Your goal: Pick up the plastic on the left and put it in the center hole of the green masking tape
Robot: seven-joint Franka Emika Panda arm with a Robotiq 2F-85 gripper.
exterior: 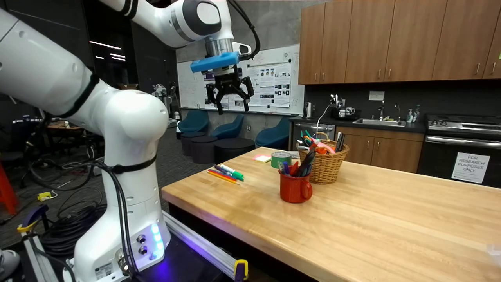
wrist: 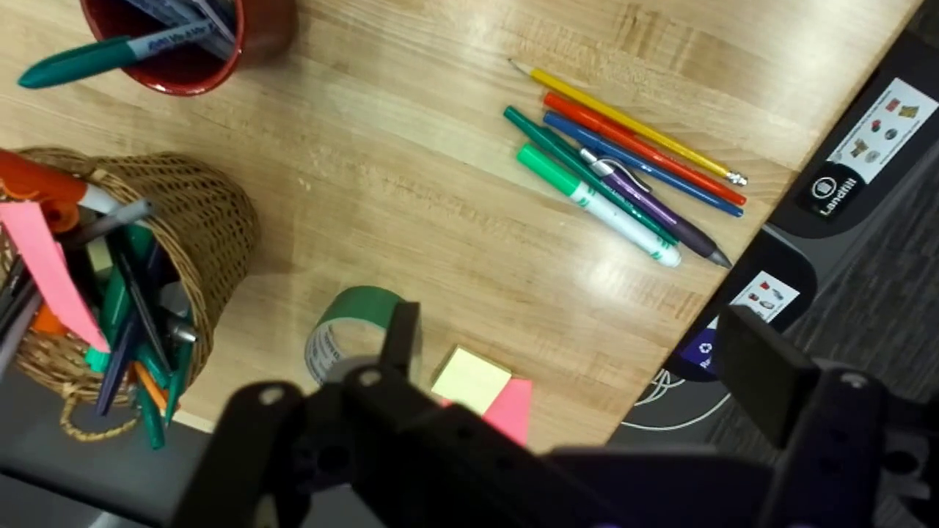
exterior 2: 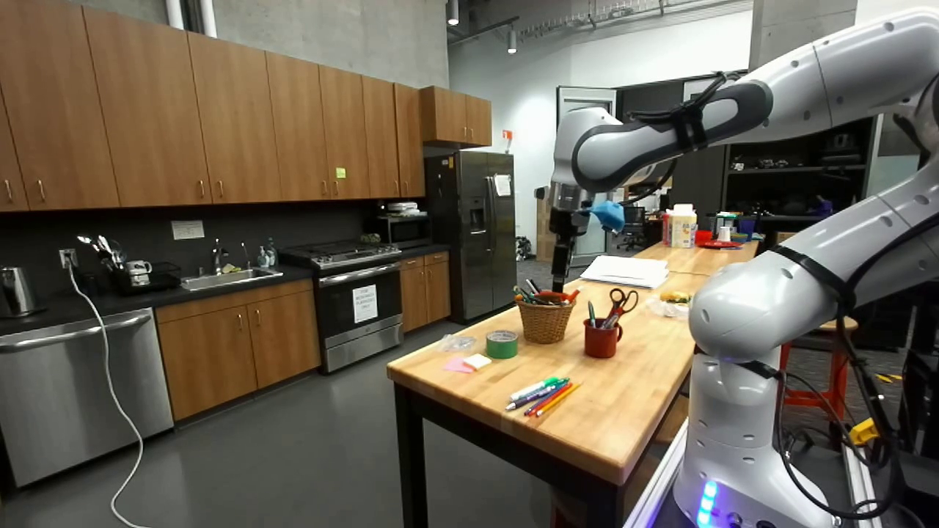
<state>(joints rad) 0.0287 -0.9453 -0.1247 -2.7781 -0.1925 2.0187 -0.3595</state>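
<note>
A clear crumpled plastic piece (exterior 2: 456,343) lies near the table's end, beside the green masking tape, in an exterior view. In the wrist view I cannot make it out. The green masking tape (exterior 2: 502,350) lies flat with its hole facing up; it also shows in an exterior view (exterior: 281,159) and in the wrist view (wrist: 364,304), where a finger covers part of it. My gripper (exterior: 233,109) is high above the table, fingers apart and empty, pointing down. In the wrist view the open fingers (wrist: 583,359) are wide apart. It touches nothing.
A wicker basket (exterior 2: 546,323) of pens stands beside the tape, with a red mug (exterior 2: 601,341) close by. Sticky notes (wrist: 473,381) lie near the tape. Several pens and pencils (wrist: 623,169) lie near the table edge. A plastic bag (exterior 2: 666,304) lies farther along the table.
</note>
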